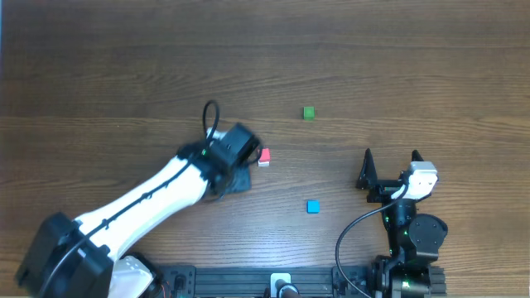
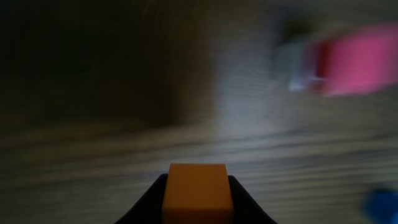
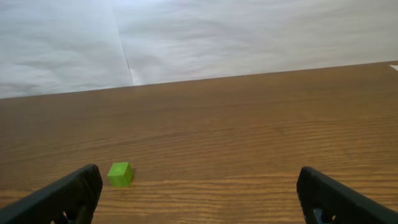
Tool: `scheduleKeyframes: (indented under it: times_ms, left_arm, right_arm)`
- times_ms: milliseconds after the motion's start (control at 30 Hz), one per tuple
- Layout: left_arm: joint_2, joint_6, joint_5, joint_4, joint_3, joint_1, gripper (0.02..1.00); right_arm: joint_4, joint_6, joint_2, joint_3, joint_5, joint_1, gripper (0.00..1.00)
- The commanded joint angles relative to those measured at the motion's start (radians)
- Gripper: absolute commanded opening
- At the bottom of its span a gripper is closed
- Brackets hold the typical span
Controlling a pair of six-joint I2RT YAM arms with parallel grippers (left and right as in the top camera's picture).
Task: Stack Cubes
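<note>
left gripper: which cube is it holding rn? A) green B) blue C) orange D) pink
C: the left wrist view shows the orange cube shut between the fingers of the left gripper, while the green cube and blue cube lie on the table and the pink cube sits on a white cube.

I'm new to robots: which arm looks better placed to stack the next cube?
Probably left. The left gripper is shut on an orange cube beside the pink cube. The right gripper is open, empty and farther off.
</note>
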Motion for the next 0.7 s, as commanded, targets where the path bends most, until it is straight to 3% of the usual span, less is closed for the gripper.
scheduleKeyframes:
  times_ms: [33, 267, 700]
  left_arm:
    - [0.127, -0.002, -0.047, -0.087, 0.243, 0.005, 0.038]
    - [0.289, 0.000, -0.047, -0.135, 0.447, -0.017, 0.040]
    - [0.372, -0.013, -0.038, -0.122, 0.454, -0.057, 0.038]
  right_arm:
    - [-0.001, -0.002, -0.009, -0.005, -0.016, 0.001, 0.993]
    - [-0.001, -0.002, -0.009, -0.005, -0.016, 0.001, 0.991]
    - [-0.001, -0.002, -0.009, -0.005, -0.015, 0.001, 0.993]
